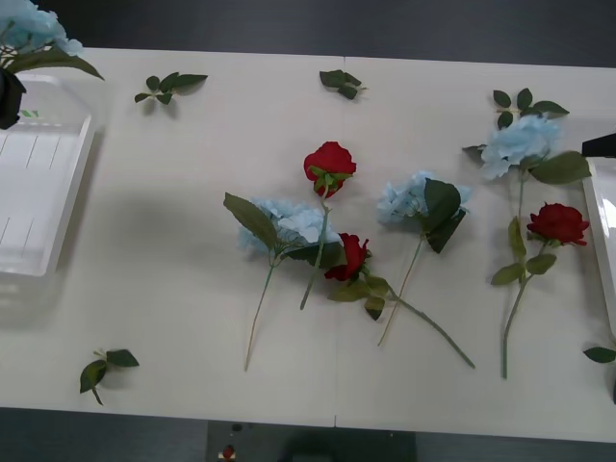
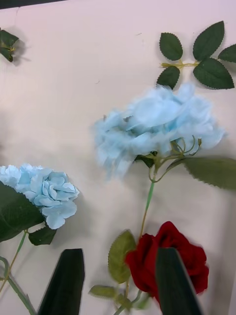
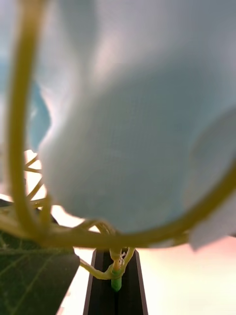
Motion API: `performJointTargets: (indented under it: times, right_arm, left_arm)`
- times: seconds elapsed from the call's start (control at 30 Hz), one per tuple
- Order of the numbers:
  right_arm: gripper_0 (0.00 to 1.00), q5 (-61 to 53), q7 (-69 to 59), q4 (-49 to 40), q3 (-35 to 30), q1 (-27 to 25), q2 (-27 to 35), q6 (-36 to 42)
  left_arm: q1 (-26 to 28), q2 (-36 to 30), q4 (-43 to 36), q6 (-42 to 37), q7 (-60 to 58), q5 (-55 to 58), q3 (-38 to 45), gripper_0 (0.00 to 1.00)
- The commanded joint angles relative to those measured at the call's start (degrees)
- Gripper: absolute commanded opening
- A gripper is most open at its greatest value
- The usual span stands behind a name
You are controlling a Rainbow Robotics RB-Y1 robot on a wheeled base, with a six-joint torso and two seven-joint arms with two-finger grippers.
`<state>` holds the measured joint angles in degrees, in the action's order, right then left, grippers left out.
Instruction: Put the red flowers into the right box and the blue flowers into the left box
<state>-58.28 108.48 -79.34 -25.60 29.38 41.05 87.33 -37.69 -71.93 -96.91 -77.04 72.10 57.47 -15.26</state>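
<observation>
Currently: left gripper (image 3: pixel 116 280) clenched on blue hydrangea (image 1: pixel 34 27) stem above left box (image 1: pixel 38 192). Table (image 1: pixel 173 289) count: three more blue flowers (image 1: pixel 284 223), three red flowers (image 1: pixel 329 166), five leaf sprigs (image 1: pixel 169 87). Right wrist view adds right gripper (image 2: pixel 118 283), fingers parted, over far-right rose (image 2: pixel 167 258). Right box (image 1: pixel 602 221) at edge.

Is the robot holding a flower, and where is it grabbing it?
Yes. The left hand pinches a blue flower by its stem under the head. The right hand holds nothing.

Long white table (image 1: pixel 192 318) (dark floor (image 1: pixel 289 24) beyond)
</observation>
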Motion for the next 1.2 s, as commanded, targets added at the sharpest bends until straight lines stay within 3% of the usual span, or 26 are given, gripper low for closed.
performJointTargets:
  times: [0.03, 0.3, 0.7, 0.73, 0.77, 0.93, 1.03, 1.2]
  right_arm:
    - [1.0, -1.3, 2.5, -1.6, -0.7, 1.6, 1.9, -0.3]
    - [1.0, 0.6, 2.4, -1.7, 0.5, 1.6, 1.9, -0.9]
    - [1.0, 10.9, 2.4, -1.6, 11.3, 1.6, 1.8, -9.2]
    - [1.0, 11.7, 2.4, -1.6, 12.2, 1.6, 1.8, -9.7]
    - [1.0, 12.8, 2.3, -1.0, 13.8, 1.6, 1.8, -10.7]
    - [1.0, 12.7, 2.4, 3.4, 18.6, 1.6, 1.8, -15.9]
    - [1.0, 12.8, 2.6, 6.3, 22.0, 1.6, 1.8, -19.8]
    - [1.0, 12.8, 2.3, 9.3, 26.4, 1.6, 1.8, -24.1]
  left_arm:
    - [-1.8, -4.4, 5.8, 0.8, 2.4, -3.1, 0.2, 0.0]
    - [-1.8, -4.3, 21.6, 9.5, 10.0, -6.1, 0.1, 0.0]
    - [-1.5, -1.3, 32.7, 16.7, 13.2, -6.8, 0.1, 0.0]
    - [-1.6, -1.1, 33.1, 16.9, 13.3, -6.9, 0.1, 0.04]
    - [-1.6, -0.8, 33.5, 17.4, 13.5, -7.1, 0.1, 0.17]
    - [-1.2, -0.8, 33.6, 18.1, 14.0, -7.3, 0.1, 0.5]
    - [-1.2, -0.8, 33.6, 18.1, 14.4, -7.3, 0.1, 0.64]
    - [-1.2, -0.8, 33.5, 18.4, 14.7, -7.1, 0.1, 0.75]
